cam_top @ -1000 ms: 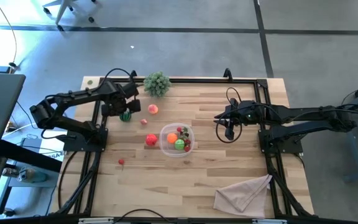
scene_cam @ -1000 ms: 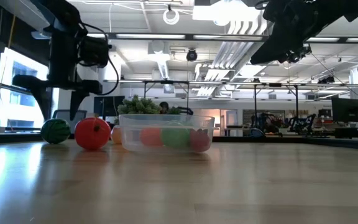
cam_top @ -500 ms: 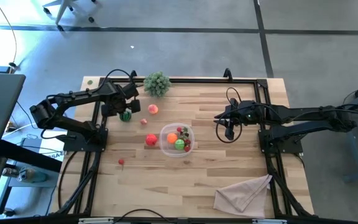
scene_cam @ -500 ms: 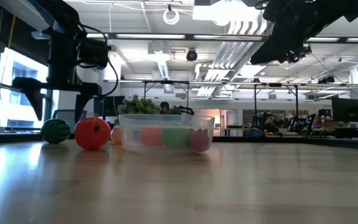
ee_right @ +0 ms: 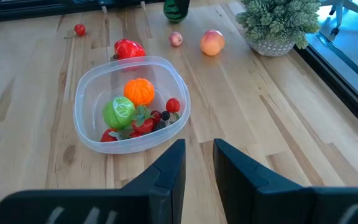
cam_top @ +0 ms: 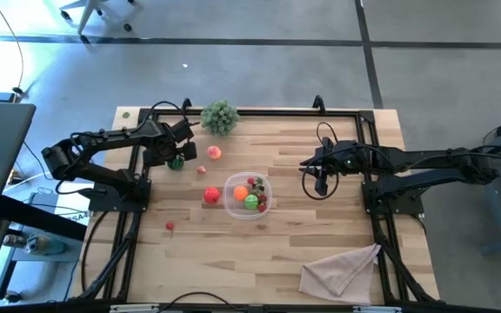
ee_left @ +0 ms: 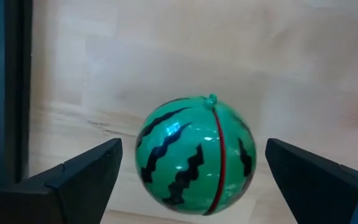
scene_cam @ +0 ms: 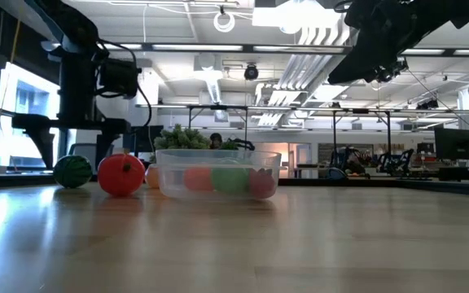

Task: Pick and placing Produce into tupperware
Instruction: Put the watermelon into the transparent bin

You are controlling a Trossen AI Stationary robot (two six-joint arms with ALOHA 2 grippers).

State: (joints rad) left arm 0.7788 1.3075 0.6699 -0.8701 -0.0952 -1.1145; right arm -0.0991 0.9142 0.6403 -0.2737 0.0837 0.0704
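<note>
A green striped toy watermelon (ee_left: 194, 155) rests on the wooden table (cam_top: 320, 235) near the far left, also seen in the high view (cam_top: 176, 162). My left gripper (ee_left: 194, 186) points straight down over it and is open. Its fingers stand wide on either side of the watermelon without touching it, as the low view (scene_cam: 73, 145) shows. The clear tupperware (cam_top: 247, 195) at mid-table holds an orange fruit, a green one and small red ones. My right gripper (ee_right: 199, 158) hangs above the table's right half with a narrow gap and nothing in it.
Loose produce lies left of the tupperware: a red fruit (cam_top: 210, 196) against its wall, a peach (cam_top: 214, 152), a small pink piece (cam_top: 202, 170) and a tiny red one (cam_top: 170, 226). A plant sprig (cam_top: 220, 116) stands at the far edge. A beige cloth (cam_top: 342, 269) lies near right.
My left gripper has opened wider and come down toward the watermelon, so its fingers now reach down beside the fruit's top. The watermelon has stayed where it was.
</note>
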